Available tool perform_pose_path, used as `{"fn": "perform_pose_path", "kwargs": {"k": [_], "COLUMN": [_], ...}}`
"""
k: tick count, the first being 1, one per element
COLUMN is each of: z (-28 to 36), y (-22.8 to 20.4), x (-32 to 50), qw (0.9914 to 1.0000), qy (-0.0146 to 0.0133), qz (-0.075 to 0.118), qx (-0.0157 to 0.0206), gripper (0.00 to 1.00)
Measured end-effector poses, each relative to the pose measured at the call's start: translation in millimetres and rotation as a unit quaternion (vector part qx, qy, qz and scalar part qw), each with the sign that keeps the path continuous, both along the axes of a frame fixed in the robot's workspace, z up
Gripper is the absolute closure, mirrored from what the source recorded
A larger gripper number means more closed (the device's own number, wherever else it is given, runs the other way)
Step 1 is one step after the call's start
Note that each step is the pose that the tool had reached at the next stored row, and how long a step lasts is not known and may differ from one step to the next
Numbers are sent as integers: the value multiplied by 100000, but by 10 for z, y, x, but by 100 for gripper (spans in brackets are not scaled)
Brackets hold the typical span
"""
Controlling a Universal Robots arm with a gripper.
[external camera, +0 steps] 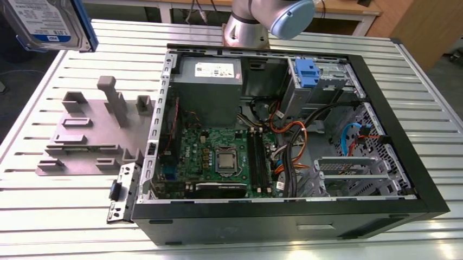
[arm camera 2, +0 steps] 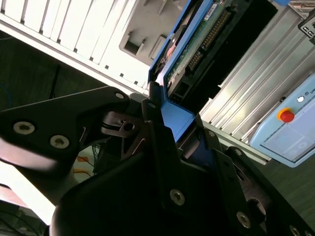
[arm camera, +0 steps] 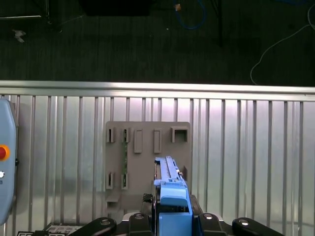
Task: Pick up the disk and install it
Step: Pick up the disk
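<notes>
Over slatted table (external camera: 72,216), disk (external camera: 47,23) aloft, apparently in pincer (arm camera 2: 172,115).

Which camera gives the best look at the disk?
The exterior view: the disk shows its labelled face and blue frame. The second wrist view catches its circuit-board side in the tool; the first wrist view, a narrow blue edge.

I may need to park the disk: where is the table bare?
The slatted table is bare between the grey fixture plate and its camera-side edge, and along the exterior view's right of the computer case. Inside the case, cables crowd the space.
</notes>
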State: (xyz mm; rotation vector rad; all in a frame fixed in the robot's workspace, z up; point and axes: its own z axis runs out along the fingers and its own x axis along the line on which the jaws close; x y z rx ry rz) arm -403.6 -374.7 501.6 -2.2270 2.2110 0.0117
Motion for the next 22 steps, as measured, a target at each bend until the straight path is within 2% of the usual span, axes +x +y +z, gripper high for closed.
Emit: {"fn": "perform_pose_path", "kwargs": {"k": [7,17,22], "z": [9,10,10], "y": [-1,-1,-14], "x": [6,158,173], "qw": [100000,100000,100000], "qy": [-8,0,1], "qz": [3,1,1], "qx": [17,13,-14], "gripper": [64,64,64]}}
